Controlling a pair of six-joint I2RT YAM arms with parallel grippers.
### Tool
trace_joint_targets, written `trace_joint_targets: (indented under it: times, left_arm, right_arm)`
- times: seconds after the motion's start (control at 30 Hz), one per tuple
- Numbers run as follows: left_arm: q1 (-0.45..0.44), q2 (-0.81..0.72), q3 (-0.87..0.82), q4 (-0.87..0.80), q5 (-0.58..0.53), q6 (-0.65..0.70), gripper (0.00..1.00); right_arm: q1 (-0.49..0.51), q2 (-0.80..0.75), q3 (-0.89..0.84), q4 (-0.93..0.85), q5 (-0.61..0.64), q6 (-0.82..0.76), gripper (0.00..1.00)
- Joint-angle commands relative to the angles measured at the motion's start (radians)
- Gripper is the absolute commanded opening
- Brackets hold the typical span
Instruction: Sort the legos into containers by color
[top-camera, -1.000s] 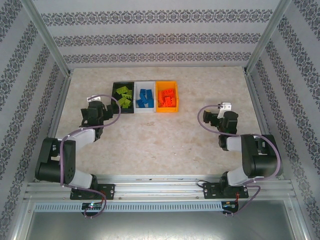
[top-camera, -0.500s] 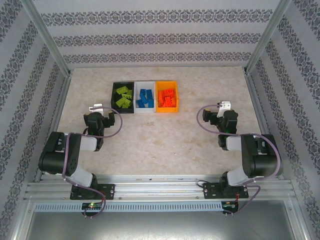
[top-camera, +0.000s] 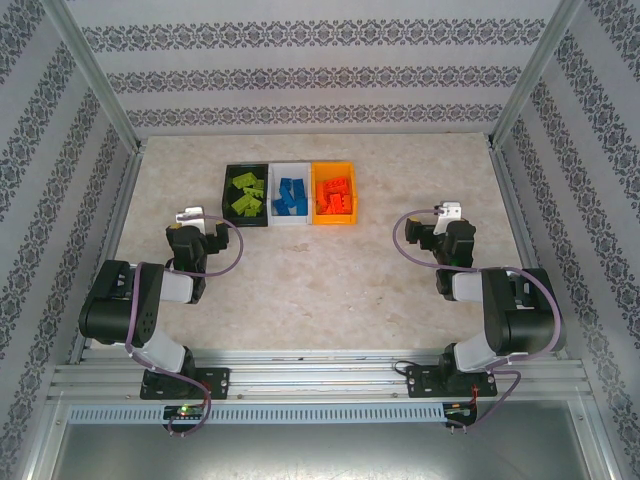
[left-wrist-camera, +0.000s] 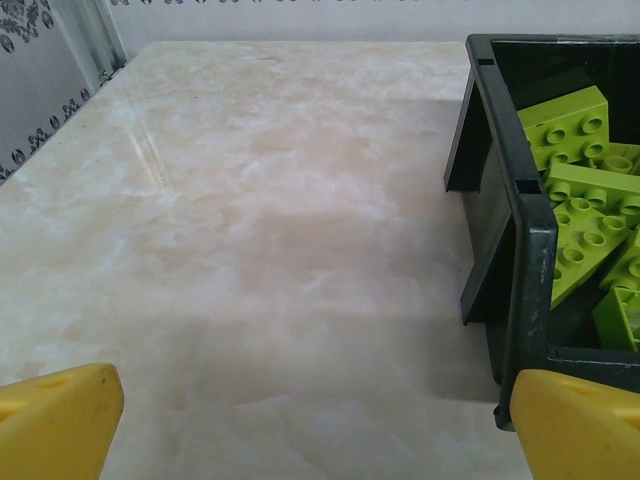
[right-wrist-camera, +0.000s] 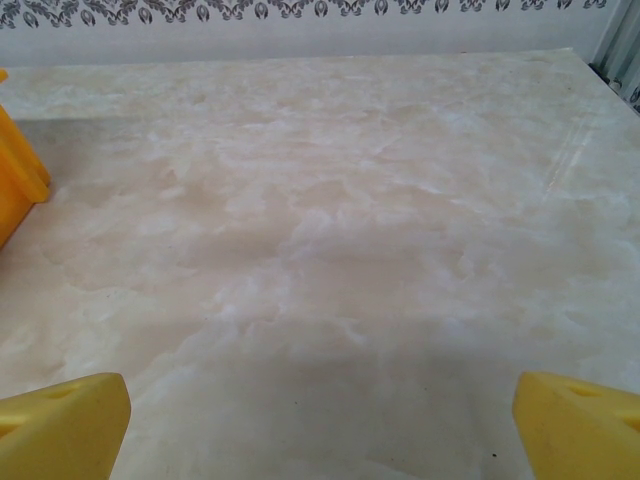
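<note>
Three bins stand in a row, side walls touching, toward the far part of the marbled table (top-camera: 330, 290): a black bin (top-camera: 227, 192) on the left, a white bin (top-camera: 291, 167) in the middle, an orange bin (top-camera: 354, 196) on the right. Lime green legos (top-camera: 247, 195) lie heaped in the black one; blue legos (top-camera: 291, 195) in the white one; orange-red legos (top-camera: 334, 193) in the orange one.

The left gripper (left-wrist-camera: 320, 425) hangs low over bare tabletop near the black bin's near left corner; its yellow fingertips (left-wrist-camera: 60, 420) are spread wide and hold nothing; the bin's dark wall rises at the right of its wrist view, studded lime bricks piled behind it. The right gripper (right-wrist-camera: 320, 425) sits well apart from the bins, off to the right of the orange one; its jaws are likewise wide and empty above bare marble; a corner of the orange bin juts in at the left edge of its wrist view.
</note>
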Motion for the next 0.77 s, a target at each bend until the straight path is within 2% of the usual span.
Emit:
trace_joint_targets:
  times: [0.0,0.17,0.73]
  left_arm:
    - [0.010,0.005,-0.006,0.046,0.022,0.015,1.00]
    - [0.010,0.005,-0.005,0.046,0.023,0.015,1.00]
    - [0.010,0.005,-0.004,0.045,0.023,0.016,1.00]
  right_arm:
    - [0.010,0.003,0.017,0.025,0.011,-0.015,0.98]
    - [0.030,0.003,0.018,0.022,0.048,-0.032,0.98]
    - [0.024,0.002,0.018,0.021,0.036,-0.026,0.98]
